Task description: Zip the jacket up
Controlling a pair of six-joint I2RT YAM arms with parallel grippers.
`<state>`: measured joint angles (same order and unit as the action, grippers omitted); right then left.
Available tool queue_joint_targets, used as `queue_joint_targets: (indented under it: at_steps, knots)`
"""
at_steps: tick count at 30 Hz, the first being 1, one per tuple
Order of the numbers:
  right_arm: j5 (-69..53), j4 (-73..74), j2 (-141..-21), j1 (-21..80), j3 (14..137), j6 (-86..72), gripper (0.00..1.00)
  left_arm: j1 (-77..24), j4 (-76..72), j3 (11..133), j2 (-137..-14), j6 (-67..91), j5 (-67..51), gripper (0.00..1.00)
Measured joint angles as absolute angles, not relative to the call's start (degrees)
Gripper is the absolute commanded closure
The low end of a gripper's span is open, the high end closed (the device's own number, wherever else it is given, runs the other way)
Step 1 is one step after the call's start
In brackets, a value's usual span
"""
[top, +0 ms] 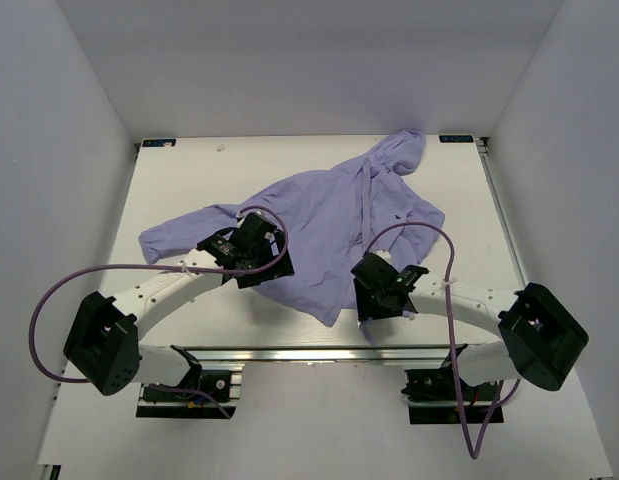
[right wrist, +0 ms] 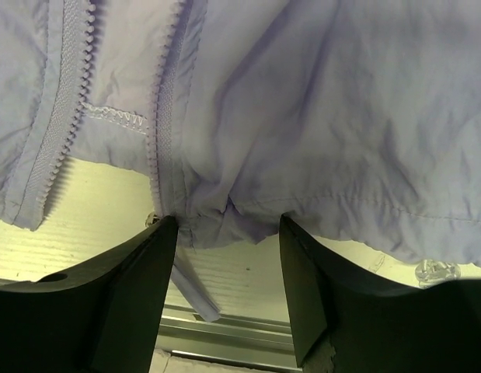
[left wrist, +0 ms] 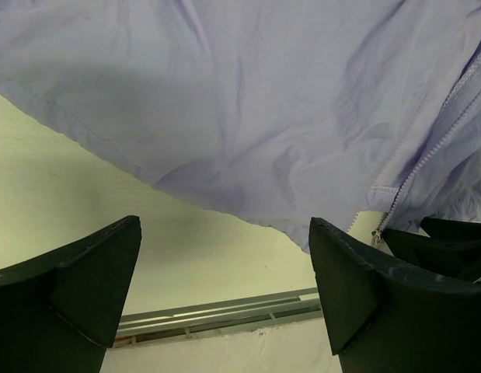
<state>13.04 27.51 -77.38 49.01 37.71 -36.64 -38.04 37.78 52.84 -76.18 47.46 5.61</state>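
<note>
the jacket (top: 329, 215) lies across the table (top: 179, 170), hood at the far right. its unzipped zipper (right wrist: 161, 116) runs from the near hem toward the hood. my right gripper (right wrist: 228, 225) is nearer, jaws apart astride that hem, clamping nothing. my left gripper (left wrist: 224, 225) gapes wide, empty, with the hem ahead.

- The jacket (left wrist: 248, 101) fills the upper part of the view, its lavender fabric creased, its hem slanting from the left edge down to the right.
- A zipper (left wrist: 426, 151) runs down its right side to the hem.
- The left gripper (left wrist: 224, 233) has its dark fingers (left wrist: 92, 280) wide apart, nothing between them.
- Pale tabletop (left wrist: 61, 186) lies below the hem, with a metal rail (left wrist: 224, 311) beyond.
</note>
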Motion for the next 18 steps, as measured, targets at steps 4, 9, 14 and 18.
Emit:
queue_joint_targets:
  at_steps: [4,9,14,18]
  knots:
    - [15.5,28.2,-78.5,50.3,38.2,-38.4,0.49,-38.0,38.1,52.8,-76.2,47.5,5.8,0.02]
    - [17.8,28.5,-79.5,51.1,38.6,-40.9,0.66,-38.0,38.7,52.8,-76.2,47.5,6.5,0.02]
    - [18.6,28.5,-79.9,51.1,39.1,-43.3,0.82,-38.0,39.3,52.8,-75.9,47.5,7.0,0.02]
    - [18.4,28.4,-79.2,51.2,39.2,-43.5,1.0,-38.0,39.7,52.8,-75.4,47.4,7.1,0.02]
